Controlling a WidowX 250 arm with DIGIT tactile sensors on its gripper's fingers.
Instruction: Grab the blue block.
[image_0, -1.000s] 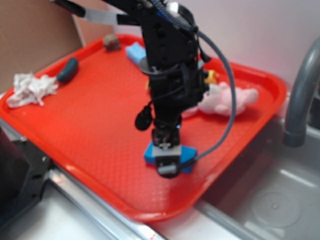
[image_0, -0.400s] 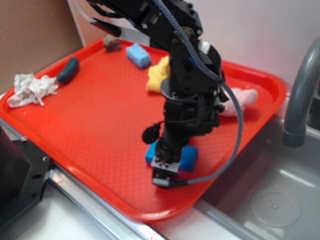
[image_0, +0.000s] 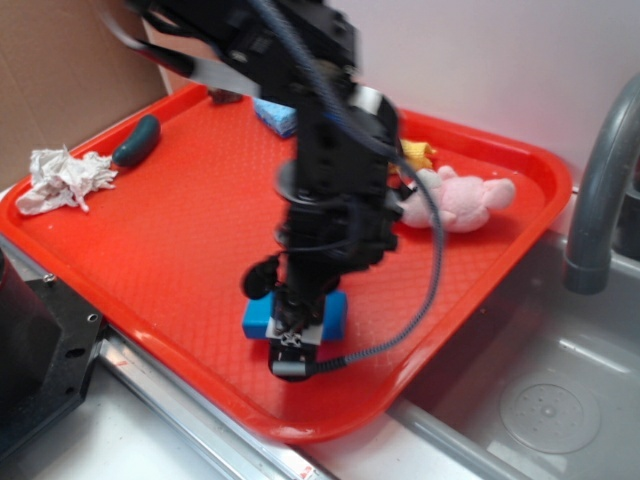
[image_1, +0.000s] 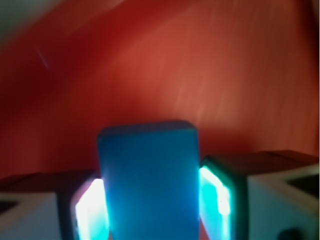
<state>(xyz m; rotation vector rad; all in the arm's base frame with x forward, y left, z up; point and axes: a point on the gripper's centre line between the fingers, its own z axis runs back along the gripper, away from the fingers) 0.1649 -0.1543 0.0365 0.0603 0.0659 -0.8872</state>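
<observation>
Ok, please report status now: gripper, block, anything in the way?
Gripper shut on blue block. Block sits between fingers, low over tray. Nothing in the way.

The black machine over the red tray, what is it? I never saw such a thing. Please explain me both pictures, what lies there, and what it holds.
It is a small robot arm with a claw at its tip. The outside view looks at the whole scene from the side. The other picture comes from a camera on the arm's wrist, looking down between the claw's fingers. There the blue block sits tightly between them, so the claw is shut on it. On the red tray also lie a pink plush toy, a lighter blue sponge, a dark teal oblong thing and a crumpled white cloth. Beside the tray are a metal sink and a grey faucet.
</observation>
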